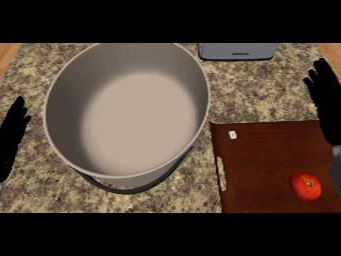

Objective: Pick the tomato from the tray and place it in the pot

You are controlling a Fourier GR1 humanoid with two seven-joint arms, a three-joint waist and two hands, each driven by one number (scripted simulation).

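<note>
On the speckled surface point(261, 95), the wide pot point(77, 75) stood well to the left of our right hand point(334, 105). The tray point(269, 150) lay just below that hand. Both hands were open and held nothing; the left hand point(3, 142) rested to the left of the pot. The tomato point(306, 186) sat on the tray, back beside the right wrist. We judged it best to draw the right hand back, come down over the tomato, and curl round it before lifting above the pot's rim.
</note>
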